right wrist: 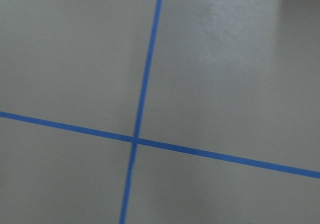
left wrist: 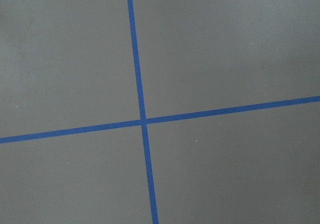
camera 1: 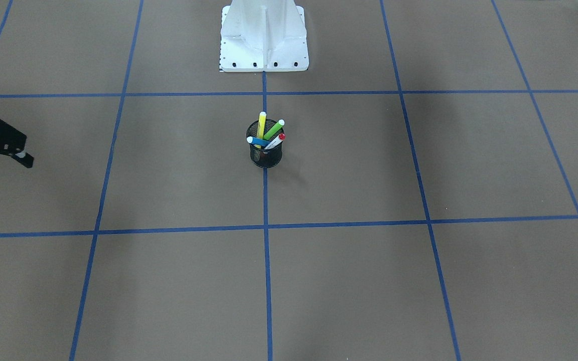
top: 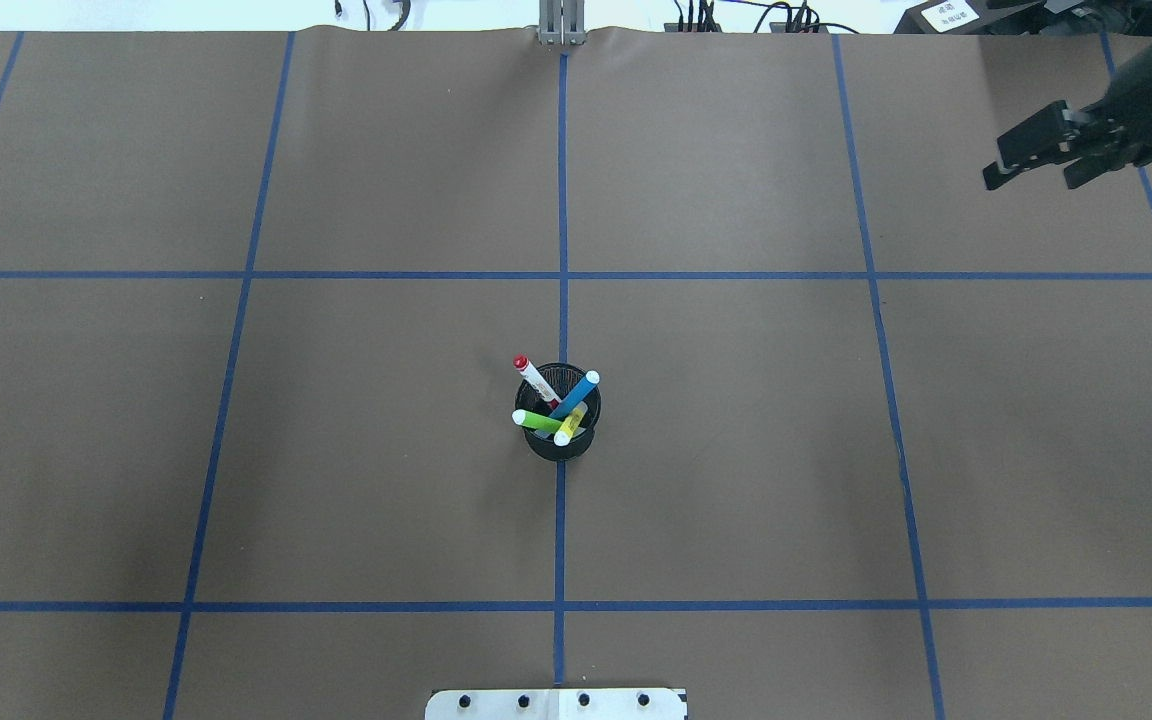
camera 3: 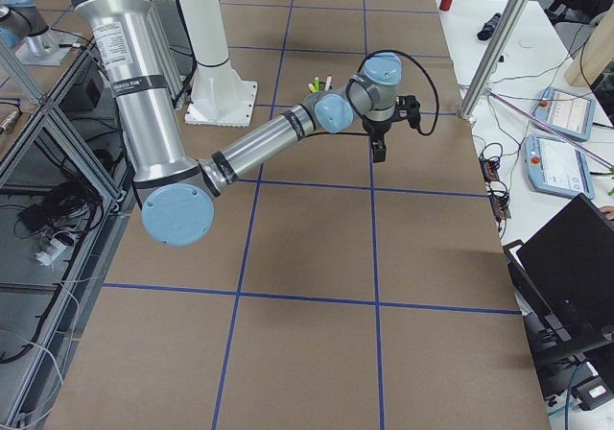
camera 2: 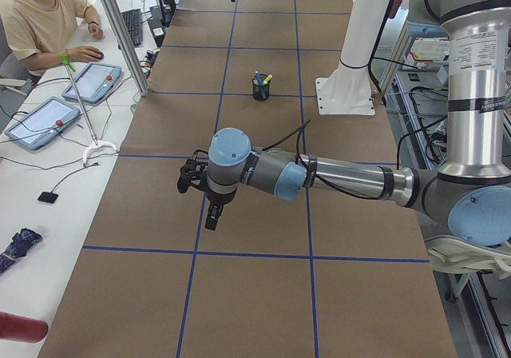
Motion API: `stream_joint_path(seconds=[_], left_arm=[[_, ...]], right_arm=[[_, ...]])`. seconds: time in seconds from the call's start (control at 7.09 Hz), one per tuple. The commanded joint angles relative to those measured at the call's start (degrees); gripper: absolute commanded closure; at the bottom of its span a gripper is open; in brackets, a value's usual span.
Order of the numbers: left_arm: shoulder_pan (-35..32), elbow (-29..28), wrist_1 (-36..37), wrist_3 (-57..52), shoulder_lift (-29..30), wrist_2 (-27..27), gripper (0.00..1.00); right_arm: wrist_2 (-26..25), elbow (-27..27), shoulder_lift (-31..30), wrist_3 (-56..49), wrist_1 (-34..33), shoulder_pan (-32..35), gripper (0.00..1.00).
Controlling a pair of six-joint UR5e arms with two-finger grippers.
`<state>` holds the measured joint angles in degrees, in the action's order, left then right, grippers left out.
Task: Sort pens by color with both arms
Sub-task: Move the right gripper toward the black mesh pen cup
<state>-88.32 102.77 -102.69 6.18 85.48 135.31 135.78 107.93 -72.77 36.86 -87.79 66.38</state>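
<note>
Pens (camera 1: 267,134) leaned near-upright in the cup (camera 1: 266,156), centre of the table (camera 1: 419,281), far from the spread-fingered right gripper (camera 1: 1,168) by its right edge; the left gripper was open.

No word, brand or number is legible in any view. The black band (camera 3: 123,60) printed around the upright silver section of the right arm (camera 3: 153,132), near the robot's base, carries small white lettering that is too fine to read. The same is true of the matching band (camera 2: 477,102) on the left arm (camera 2: 479,46). At the far right edge of the table, a white sticker (top: 946,14) on a dark box (top: 921,24) carries a few dark printed lines, and these are also too small to read.
</note>
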Motion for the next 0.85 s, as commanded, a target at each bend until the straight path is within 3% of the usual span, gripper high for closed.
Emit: stream_joint_path(seconds=[0.0, 0.14, 0.71], left_arm=[[3.2, 0.4, -0.4, 6.9, 3.5, 0.1, 0.0], [5.0, 0.9, -0.5, 12.3, 5.2, 1.3, 0.0], [13.1, 0.9, -1.2, 32.2, 13.5, 2.1, 0.0]], right_arm=[[-0.2, 1.8, 3.3, 9.5, 0.6, -5.4, 0.0], [-1.0, 1.8, 4.6, 12.0, 0.6, -7.6, 0.0], [-14.0, 1.7, 11.9, 40.6, 0.7, -21.8, 0.01]])
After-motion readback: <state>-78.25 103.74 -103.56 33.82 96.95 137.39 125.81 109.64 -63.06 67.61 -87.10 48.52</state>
